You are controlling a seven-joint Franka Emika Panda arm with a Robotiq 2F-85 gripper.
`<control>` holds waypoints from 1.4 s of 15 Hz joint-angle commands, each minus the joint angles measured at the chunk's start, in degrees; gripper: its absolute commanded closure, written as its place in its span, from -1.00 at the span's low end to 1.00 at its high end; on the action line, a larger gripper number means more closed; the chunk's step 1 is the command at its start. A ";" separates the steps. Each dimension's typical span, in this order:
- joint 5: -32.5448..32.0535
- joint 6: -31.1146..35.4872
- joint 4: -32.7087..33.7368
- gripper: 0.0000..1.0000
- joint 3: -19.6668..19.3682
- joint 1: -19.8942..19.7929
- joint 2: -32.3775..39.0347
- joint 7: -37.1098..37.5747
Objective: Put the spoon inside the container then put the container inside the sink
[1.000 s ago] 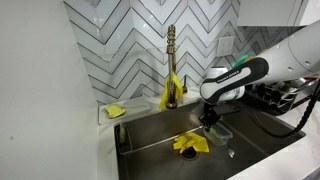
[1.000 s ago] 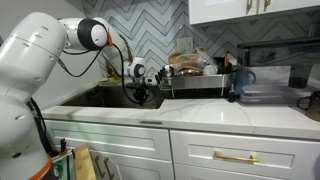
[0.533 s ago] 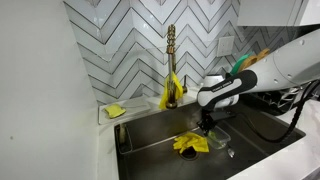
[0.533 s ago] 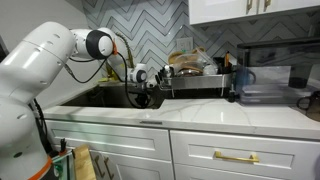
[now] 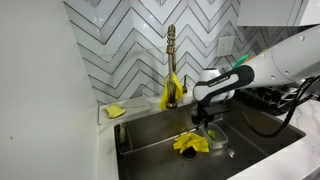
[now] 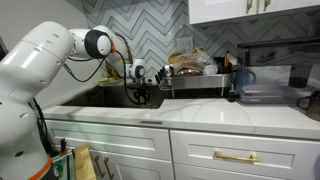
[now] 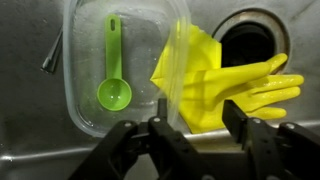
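As jaws sit half-open | gripper point(image 7: 195, 122) astride container point(image 7: 82, 50) rim | spoon point(image 7: 113, 70) w/in

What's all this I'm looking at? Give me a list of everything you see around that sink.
sink: one, steel, set in a white counter, with a round drain in its floor.
container: one, clear plastic, on the sink floor.
spoon: one, green, lying inside the container.
rubber glove: one, yellow, on the sink floor between container and drain.
faucet: one, brass, behind the sink.
yellow cloth: one, draped at the faucet's base; cannot tell exactly what it is.
sponge: one, yellow-green, on the ledge by the tiled wall.
dish rack: one, silver metal, loaded, on the counter beside the sink.
robot arm: one, white, bent over the sink.
gripper: one, black, jaws apart over the container's edge.
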 commanded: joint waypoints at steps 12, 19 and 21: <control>-5.24 -22.61 -2.12 -1.00 -3.15 5.19 -18.45 30.19; -4.80 -22.61 -1.80 -1.00 -1.54 3.72 -20.45 34.43; -4.78 -22.61 -1.59 -1.00 -1.52 3.68 -20.38 34.42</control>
